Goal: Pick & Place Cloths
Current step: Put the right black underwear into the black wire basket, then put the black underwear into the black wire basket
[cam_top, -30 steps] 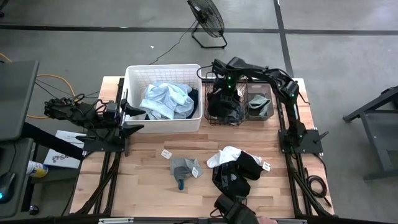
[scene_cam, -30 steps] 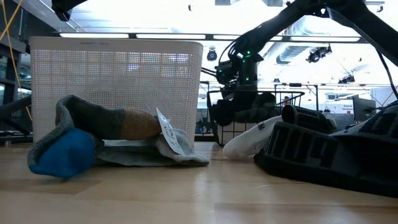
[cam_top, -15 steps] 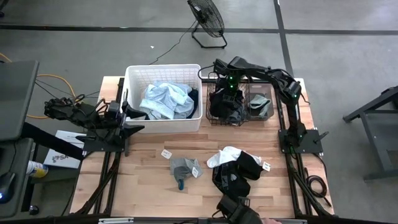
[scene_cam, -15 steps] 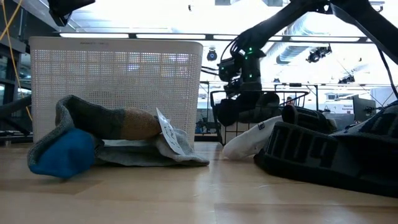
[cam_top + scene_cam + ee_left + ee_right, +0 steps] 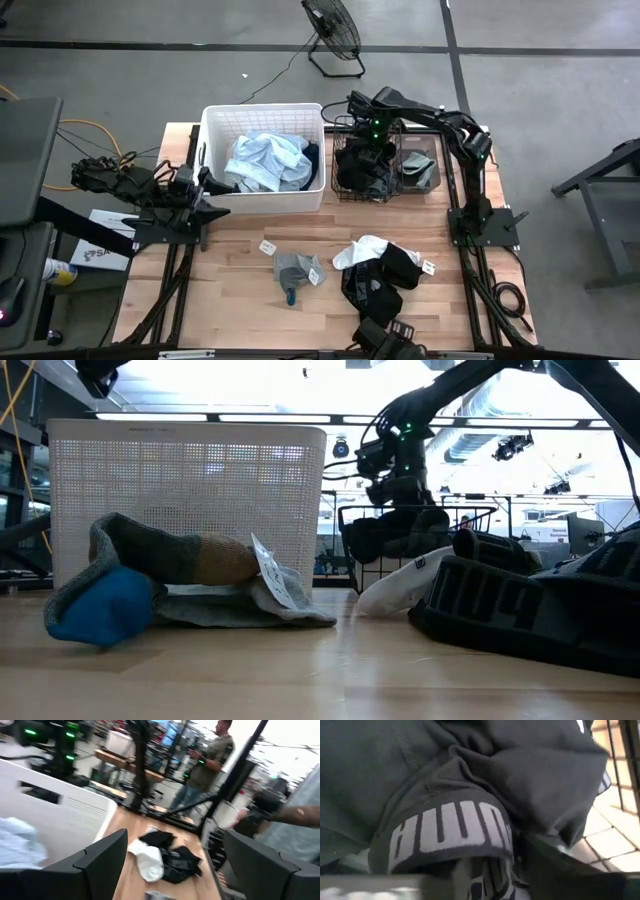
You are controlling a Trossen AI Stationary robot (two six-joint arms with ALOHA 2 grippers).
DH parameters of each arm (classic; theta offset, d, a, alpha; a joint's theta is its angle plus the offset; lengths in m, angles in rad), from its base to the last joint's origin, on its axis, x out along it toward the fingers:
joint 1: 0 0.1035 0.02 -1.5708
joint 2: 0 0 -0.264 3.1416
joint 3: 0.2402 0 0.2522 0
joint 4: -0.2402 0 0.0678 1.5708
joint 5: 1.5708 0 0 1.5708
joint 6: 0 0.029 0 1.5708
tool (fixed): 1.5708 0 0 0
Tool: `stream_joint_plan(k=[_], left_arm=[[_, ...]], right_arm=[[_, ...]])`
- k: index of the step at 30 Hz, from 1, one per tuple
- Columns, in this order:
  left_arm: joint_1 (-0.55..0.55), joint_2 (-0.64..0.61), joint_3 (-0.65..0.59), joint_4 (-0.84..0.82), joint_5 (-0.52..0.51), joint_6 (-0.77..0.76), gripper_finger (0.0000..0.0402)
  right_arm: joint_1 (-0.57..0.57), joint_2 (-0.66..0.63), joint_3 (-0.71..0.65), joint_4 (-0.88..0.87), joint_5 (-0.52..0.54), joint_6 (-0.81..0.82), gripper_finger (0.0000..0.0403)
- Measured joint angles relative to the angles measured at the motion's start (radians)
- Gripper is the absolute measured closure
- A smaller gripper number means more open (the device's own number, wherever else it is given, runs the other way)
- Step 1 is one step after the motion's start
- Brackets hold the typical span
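My right gripper [image 5: 368,150] [image 5: 400,498] hangs open over the black wire basket [image 5: 342,190], pointing down just above a heap of dark cloths [image 5: 365,175] [image 5: 395,530]. In the right wrist view a black waistband with white letters [image 5: 450,832] fills the picture between its fingers. A grey cloth [image 5: 418,168] lies in a grey bin to the right of the basket. Light blue cloths [image 5: 265,160] lie in the white tub [image 5: 262,112]. A grey sock with a blue toe [image 5: 295,270] [image 5: 150,575] and a black and white pile [image 5: 378,270] [image 5: 500,595] rest on the table. My left gripper [image 5: 208,188] [image 5: 175,870] waits open beside the tub's left wall. My right gripper rises away from the dark cloths in the basket, fingers apart. The cloth lies very close under it, but I cannot tell whether the fingers touch it.
The tub and the basket stand side by side at the table's far edge. Bare wood [image 5: 230,290] lies at the near left. A dark object [image 5: 388,340] shows at the near edge. A floor fan [image 5: 332,35] stands beyond the table, and people [image 5: 210,765] stand in the room.
My right gripper has risen a little above the basket, drifting slightly toward the table's right. The dark cloths have stayed heaped in the basket.
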Motion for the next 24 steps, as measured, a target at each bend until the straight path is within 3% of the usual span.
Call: stream_joint_plan(k=[4, 9, 12, 24], left_arm=[[0.000, 0.000, 0.000, 0.000, 0.090, 0.001, 0.0078], [0.000, 0.000, 0.000, 0.000, 0.152, 0.010, 0.0078], [0.000, 0.000, 0.000, -0.002, 0.168, 0.012, 0.0078], [0.000, 0.000, 0.000, 0.000, 0.199, -0.012, 0.0078]], right_arm=[[0.005, -0.001, 0.001, -0.039, -0.002, 0.063, 0.0187], [0.005, -0.005, 0.001, -0.102, -0.028, 0.140, 0.0147], [0.011, -0.023, 0.001, -0.115, -0.048, 0.175, 0.0139], [0.028, -0.172, 0.002, -0.121, 0.033, 0.268, 0.0141]])
